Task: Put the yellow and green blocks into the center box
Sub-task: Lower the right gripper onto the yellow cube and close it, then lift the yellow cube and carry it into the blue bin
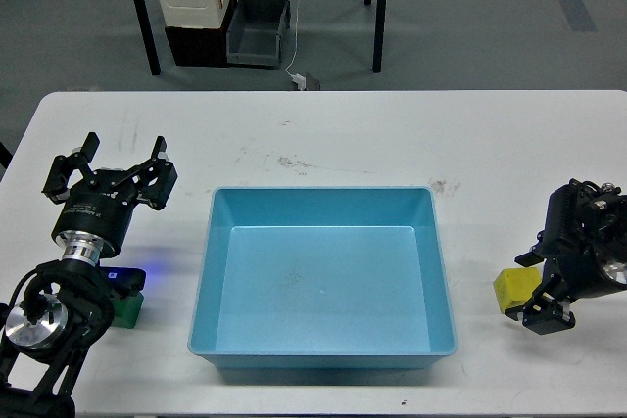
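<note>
Your left gripper point(118, 156) is spread wide with nothing in it, up over the desk point(333, 134). The green block point(125, 312) sits beside that arm. Your right gripper point(545, 308) is right against the yellow block point(515, 290), can't tell if it's clamped. Blue tray point(323, 359) sits between them.

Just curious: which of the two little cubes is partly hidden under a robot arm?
The small dark green cube at the table's left, tucked under the left arm. The bright yellow cube shows almost fully.
</note>
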Controlling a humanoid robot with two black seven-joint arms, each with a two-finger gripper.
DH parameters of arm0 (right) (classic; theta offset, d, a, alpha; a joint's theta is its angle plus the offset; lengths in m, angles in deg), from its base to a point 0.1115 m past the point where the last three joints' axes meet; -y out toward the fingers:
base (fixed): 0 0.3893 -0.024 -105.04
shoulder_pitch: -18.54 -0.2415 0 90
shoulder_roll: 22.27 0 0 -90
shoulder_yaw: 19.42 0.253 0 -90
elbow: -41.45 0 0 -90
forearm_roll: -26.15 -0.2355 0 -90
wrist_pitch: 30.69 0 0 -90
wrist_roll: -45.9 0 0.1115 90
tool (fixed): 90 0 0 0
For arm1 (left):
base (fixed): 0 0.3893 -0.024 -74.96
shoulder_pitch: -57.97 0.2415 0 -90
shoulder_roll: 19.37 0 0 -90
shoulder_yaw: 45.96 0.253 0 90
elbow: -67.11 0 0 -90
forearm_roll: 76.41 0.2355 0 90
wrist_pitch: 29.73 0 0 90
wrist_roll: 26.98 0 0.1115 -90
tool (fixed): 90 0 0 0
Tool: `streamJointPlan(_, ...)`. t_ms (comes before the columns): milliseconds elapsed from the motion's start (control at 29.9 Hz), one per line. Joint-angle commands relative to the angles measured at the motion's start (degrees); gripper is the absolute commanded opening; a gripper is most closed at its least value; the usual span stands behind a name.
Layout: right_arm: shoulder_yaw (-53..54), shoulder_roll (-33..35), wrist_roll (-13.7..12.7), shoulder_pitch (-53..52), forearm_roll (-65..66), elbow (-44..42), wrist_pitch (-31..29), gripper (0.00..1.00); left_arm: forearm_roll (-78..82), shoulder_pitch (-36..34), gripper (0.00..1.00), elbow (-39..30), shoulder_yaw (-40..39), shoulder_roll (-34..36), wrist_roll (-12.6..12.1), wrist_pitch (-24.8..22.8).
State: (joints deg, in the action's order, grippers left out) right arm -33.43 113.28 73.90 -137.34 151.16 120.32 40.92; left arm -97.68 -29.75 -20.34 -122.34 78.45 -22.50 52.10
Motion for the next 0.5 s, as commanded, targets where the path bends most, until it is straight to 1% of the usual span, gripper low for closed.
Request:
streamJointPlan(0, -0.05, -0.02, 0.0, 0.84, 0.0, -0.12, 0.02, 0.69, 0.0, 0.0, 1.0, 0.0, -0.09, 0.0, 0.0, 0.0)
streamJointPlan(100, 0.04, -0.02, 0.0, 0.84, 0.0, -0.12, -0.07, 0.42, 0.0, 0.0, 1.0, 0.08, -0.09, 0.0, 0.09, 0.0)
streamJointPlan(167, 0.04, -0.02, 0.0, 0.93, 0.0, -0.21, -0.07, 0.38, 0.0, -0.09, 1.0, 0.08, -0.09, 0.0, 0.09, 0.0)
streamJointPlan(234, 0.04, -0.11, 0.0, 0.85, 0.0, -0.39, -0.07, 0.28, 0.0, 0.0, 1.0, 0.17, -0.09, 0.0, 0.0, 0.0)
streamJointPlan(267, 0.04, -0.02, 0.0, 0.76, 0.0, -0.39, -0.07, 0.23, 0.0, -0.09, 1.0, 0.34, -0.09, 0.0, 0.09, 0.0)
streamJointPlan(334, 0.13, -0.02, 0.0, -0.38, 0.0, -0.39, -0.07, 0.06, 0.0, -0.09, 1.0, 0.52, -0.35, 0.0, 0.0, 0.0)
streamJointPlan(401, 1.09, 0.15, 0.0, -1.17, 0.0, -0.47, 0.02, 0.0, 0.0, -0.09, 1.0, 0.61, -0.53, 0.0, 0.0, 0.0)
streamJointPlan(468, 2.41, 0.24, 0.0, -4.32, 0.0, -0.39, 0.11, 0.0, 0.0, -0.09, 1.0, 0.7, -0.53, 0.0, 0.0, 0.0)
